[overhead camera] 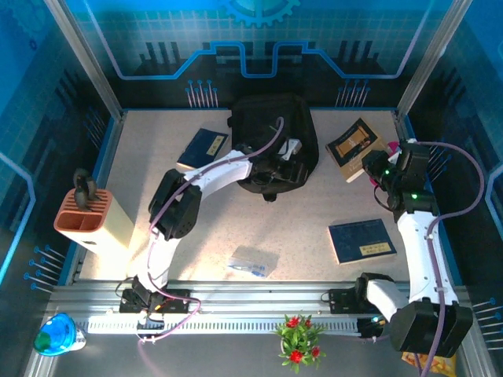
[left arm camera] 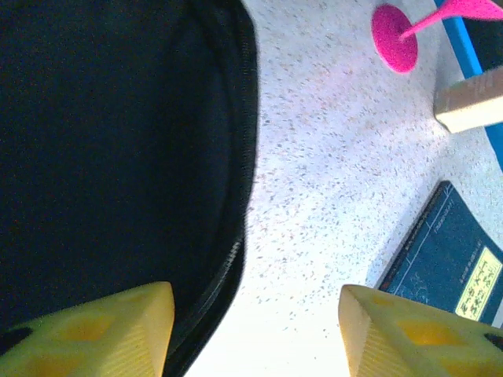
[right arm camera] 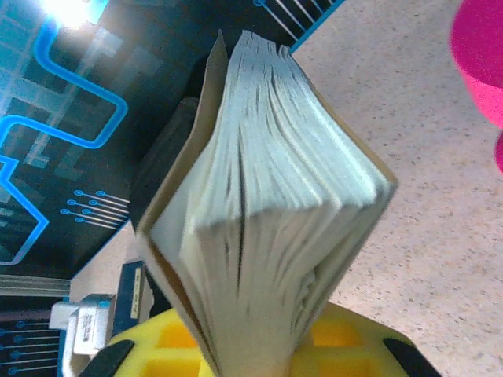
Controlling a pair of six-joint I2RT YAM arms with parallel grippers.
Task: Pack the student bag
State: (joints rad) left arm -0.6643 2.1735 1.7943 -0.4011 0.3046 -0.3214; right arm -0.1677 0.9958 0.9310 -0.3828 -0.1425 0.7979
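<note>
The student bag [overhead camera: 267,129] is a large black backpack lying at the back middle of the table. My left gripper [overhead camera: 292,162] hovers at its right edge. In the left wrist view the bag's zipped rim [left arm camera: 236,236] runs beside the left yellow fingertip [left arm camera: 118,330]. That gripper [left arm camera: 255,318] is open, with mostly bare table between the fingers. My right gripper [overhead camera: 376,166] is shut on a brown-covered book [overhead camera: 355,147], held off the table right of the bag. The book's pages [right arm camera: 283,196] fan out above the yellow jaws of the right gripper [right arm camera: 259,349].
One dark-blue book [overhead camera: 202,148] lies left of the bag, another [overhead camera: 361,239] at the right front. A pink object [left arm camera: 393,38] sits near the brown book. A clear plastic packet [overhead camera: 253,260] lies front centre. A tan slotted holder [overhead camera: 93,222] stands at the left edge.
</note>
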